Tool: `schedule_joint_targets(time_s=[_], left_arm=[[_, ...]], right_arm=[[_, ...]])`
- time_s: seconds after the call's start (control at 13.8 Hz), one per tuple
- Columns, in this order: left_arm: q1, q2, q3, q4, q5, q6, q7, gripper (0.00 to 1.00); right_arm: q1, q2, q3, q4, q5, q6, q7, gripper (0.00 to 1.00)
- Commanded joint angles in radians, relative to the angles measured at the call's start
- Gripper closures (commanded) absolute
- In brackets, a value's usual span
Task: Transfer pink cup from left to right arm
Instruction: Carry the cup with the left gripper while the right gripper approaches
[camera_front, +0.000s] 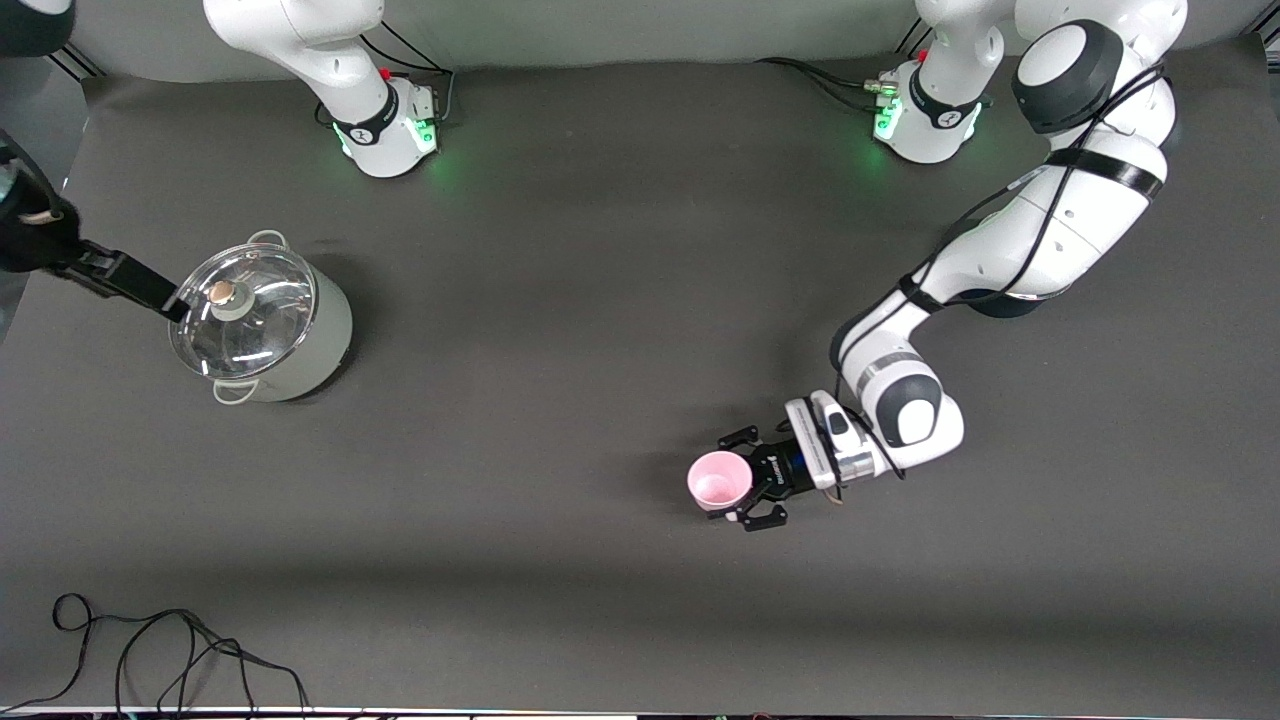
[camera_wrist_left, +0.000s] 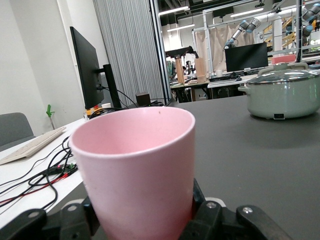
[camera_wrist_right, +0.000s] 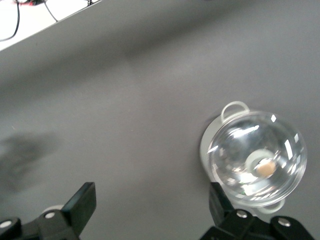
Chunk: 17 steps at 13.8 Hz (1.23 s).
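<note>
The pink cup (camera_front: 719, 480) is held upright, mouth up, toward the left arm's end of the table, nearer the front camera than the pot. My left gripper (camera_front: 746, 479) is shut on it from the side, one black finger on each flank. In the left wrist view the pink cup (camera_wrist_left: 137, 165) fills the space between the fingers (camera_wrist_left: 199, 202) of the left gripper (camera_wrist_left: 143, 216). Its base is clear of the table. My right gripper (camera_front: 172, 300) hangs open over the table beside the pot, at the right arm's end. The right gripper (camera_wrist_right: 151, 200) holds nothing.
A pale green pot (camera_front: 300, 345) with a glass lid (camera_front: 243, 310) stands at the right arm's end, also seen as the pot (camera_wrist_right: 256, 159) and the pot (camera_wrist_left: 282, 95). Loose black cable (camera_front: 170, 650) lies at the table's edge nearest the front camera.
</note>
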<state>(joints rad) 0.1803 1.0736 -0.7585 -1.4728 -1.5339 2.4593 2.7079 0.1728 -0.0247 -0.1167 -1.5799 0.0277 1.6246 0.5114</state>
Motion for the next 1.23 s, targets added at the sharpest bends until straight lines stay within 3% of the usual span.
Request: schedule_joint_targets(time_s=[0.0, 0.36, 0.51, 0.8, 1.16], left_arm=[[0.004, -0.015, -0.077, -0.006, -0.032, 0.114, -0.044, 1.0], [-0.001, -0.03, -0.309, 0.031, -0.035, 0.474, -0.105, 1.0], [-0.039, -0.035, -0.369, 0.054, -0.035, 0.611, -0.155, 1.0], [-0.267, -0.057, -0.378, 0.242, -0.031, 0.89, -0.258, 1.0], [-0.452, -0.086, -0.346, 0.376, -0.023, 1.041, -0.329, 1.0]], right_arm=[[0.005, 0.016, -0.006, 0.029, 0.067, -0.023, 0.116, 0.0], [0.008, 0.017, -0.006, 0.035, 0.086, -0.023, 0.174, 0.0], [0.04, 0.064, -0.008, 0.09, 0.084, -0.026, 0.196, 0.0], [0.043, 0.114, -0.006, 0.127, 0.084, -0.032, 0.216, 0.0], [0.082, 0.181, 0.003, 0.173, 0.072, -0.032, 0.217, 0.0]])
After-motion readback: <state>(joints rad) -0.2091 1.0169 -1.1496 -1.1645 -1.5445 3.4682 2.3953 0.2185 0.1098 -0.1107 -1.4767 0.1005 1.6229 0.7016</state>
